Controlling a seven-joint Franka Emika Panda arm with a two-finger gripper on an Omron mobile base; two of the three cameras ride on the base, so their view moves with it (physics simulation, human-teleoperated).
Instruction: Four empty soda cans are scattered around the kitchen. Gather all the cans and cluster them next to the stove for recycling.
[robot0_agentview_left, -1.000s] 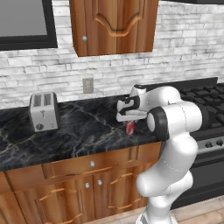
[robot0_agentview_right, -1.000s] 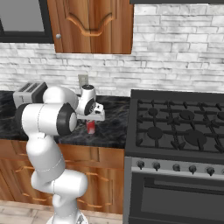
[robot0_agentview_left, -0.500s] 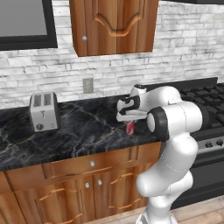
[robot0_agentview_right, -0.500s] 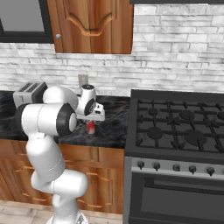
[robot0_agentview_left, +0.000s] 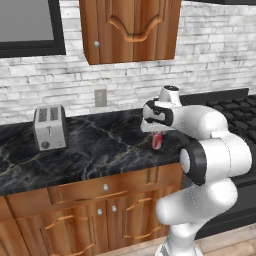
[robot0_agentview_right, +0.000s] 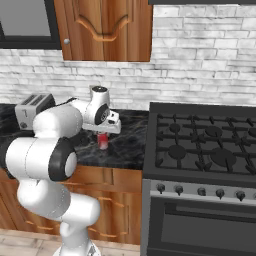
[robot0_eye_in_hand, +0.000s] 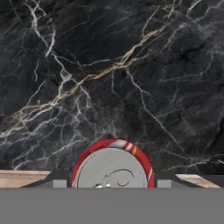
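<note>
Pincer (robot0_eye_in_hand: 112, 183) open over red soda can (robot0_eye_in_hand: 112, 164); markings unreadable.

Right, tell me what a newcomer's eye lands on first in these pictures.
The big white arm reaching over the black marble counter, its gripper open over a small red soda can standing on the counter. To its right sits the black stove, and a silver toaster stands far left by the brick wall.

- No text, brand or number can be read anywhere.
- The soda can (robot0_eye_in_hand: 112, 162) shows red-and-white markings at its twelve o'clock rim, illegible.
</note>
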